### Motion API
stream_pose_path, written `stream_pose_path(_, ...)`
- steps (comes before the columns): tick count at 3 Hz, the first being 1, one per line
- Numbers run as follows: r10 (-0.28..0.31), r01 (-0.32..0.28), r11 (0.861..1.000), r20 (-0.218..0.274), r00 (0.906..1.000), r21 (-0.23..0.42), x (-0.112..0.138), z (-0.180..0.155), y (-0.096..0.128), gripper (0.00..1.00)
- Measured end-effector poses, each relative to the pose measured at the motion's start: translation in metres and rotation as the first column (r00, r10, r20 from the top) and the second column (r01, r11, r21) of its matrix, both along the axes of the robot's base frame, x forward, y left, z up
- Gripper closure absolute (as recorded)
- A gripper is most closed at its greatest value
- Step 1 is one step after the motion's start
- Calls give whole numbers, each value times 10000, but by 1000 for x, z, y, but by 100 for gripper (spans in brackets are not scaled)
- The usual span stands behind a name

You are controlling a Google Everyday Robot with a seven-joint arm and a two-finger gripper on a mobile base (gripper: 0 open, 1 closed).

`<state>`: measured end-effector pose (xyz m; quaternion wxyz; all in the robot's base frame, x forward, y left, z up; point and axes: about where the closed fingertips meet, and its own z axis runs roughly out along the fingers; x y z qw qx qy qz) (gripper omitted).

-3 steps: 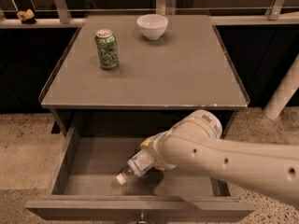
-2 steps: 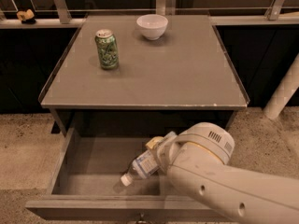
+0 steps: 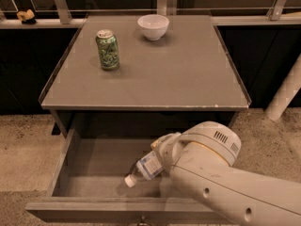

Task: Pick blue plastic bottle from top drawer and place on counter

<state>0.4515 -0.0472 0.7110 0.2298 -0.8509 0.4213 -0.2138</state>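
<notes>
The blue plastic bottle (image 3: 146,167) is inside the open top drawer (image 3: 101,166), right of its middle. It is tilted, with its white cap pointing down-left and its base raised. My gripper (image 3: 162,152) is in the drawer at the bottle's base and is shut on it. My large white arm covers most of the gripper and the right side of the drawer. The grey counter (image 3: 164,74) lies above and behind the drawer.
A green soda can (image 3: 107,50) stands at the counter's back left. A white bowl (image 3: 153,27) sits at its back middle. A white post (image 3: 287,91) stands on the speckled floor to the right. A rail runs behind the counter.
My arm's elbow has swung nearer the camera and further right. The bottle has shifted only slightly to the right and stays tilted in the gripper.
</notes>
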Motion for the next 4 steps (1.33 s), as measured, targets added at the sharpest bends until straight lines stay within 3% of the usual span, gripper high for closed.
stream_pose_path(1, -541, 525, 9984, 883, 9946, 208, 15, 34, -29, 100)
stream_pose_path(2, -1353, 1355, 9907, 2148, 9672, 141, 33, 87, -72, 100)
stream_pose_path(3, -1351, 1350, 9907, 2156, 9671, 150, 33, 87, -72, 100)
stream_pose_path(4, -1453, 1463, 9890, 3280, 9334, 216, 38, 133, -86, 100)
